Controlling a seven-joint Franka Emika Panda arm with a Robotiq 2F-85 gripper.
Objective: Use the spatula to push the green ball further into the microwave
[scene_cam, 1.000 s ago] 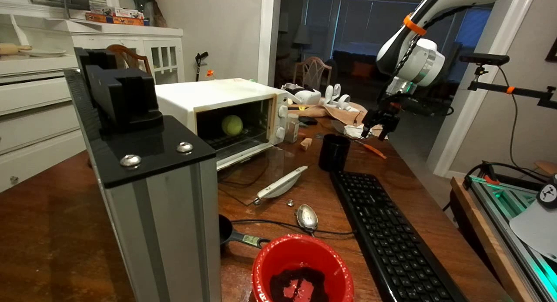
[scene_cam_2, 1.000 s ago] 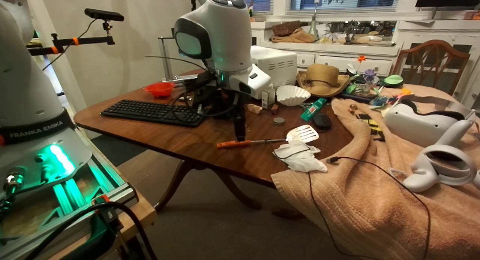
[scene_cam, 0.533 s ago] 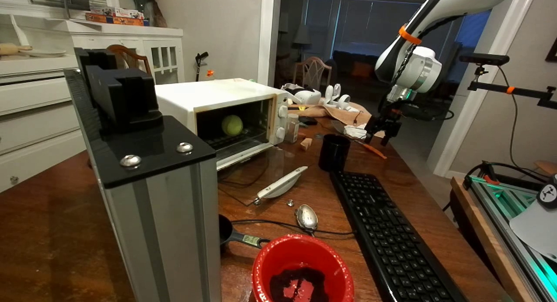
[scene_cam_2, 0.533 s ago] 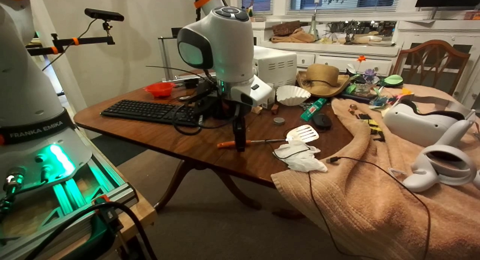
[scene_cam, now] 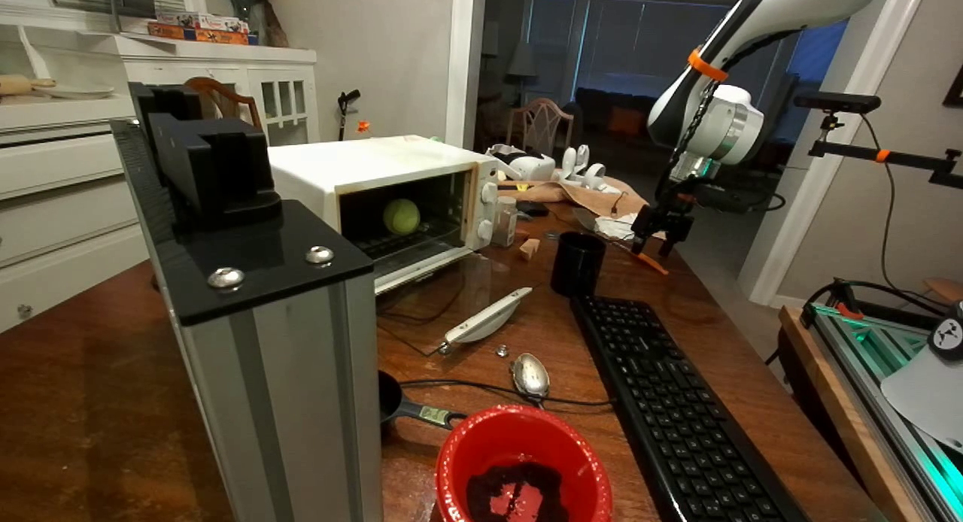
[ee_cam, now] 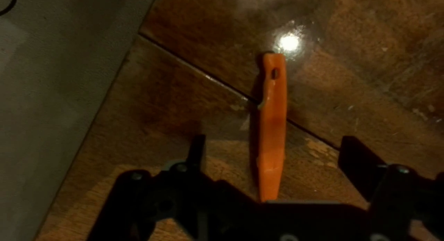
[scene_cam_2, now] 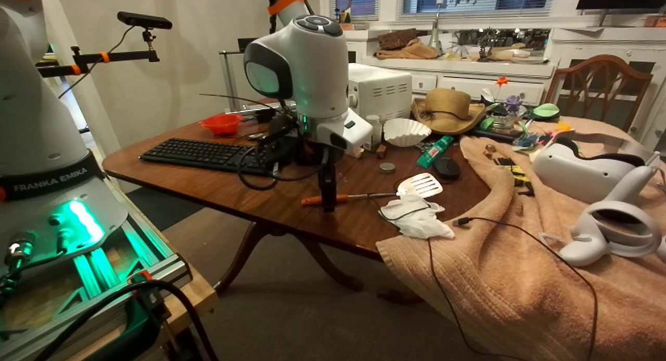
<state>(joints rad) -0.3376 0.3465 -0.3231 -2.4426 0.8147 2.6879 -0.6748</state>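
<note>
The gripper [ee_cam: 273, 151], jaws spread, straddles the spatula [ee_cam: 273, 131] by the robot-side edge of the table [scene_cam_2: 278, 205]; squeeze low and firmly, or the blade [scene_cam_2: 411, 185] may droop. The ball [scene_cam: 402, 216] sits inside the microwave [scene_cam: 384, 161].

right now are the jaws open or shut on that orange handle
Open: in the wrist view the jaws stand apart, with tabletop showing on both sides of the orange handle seen between them.
</note>
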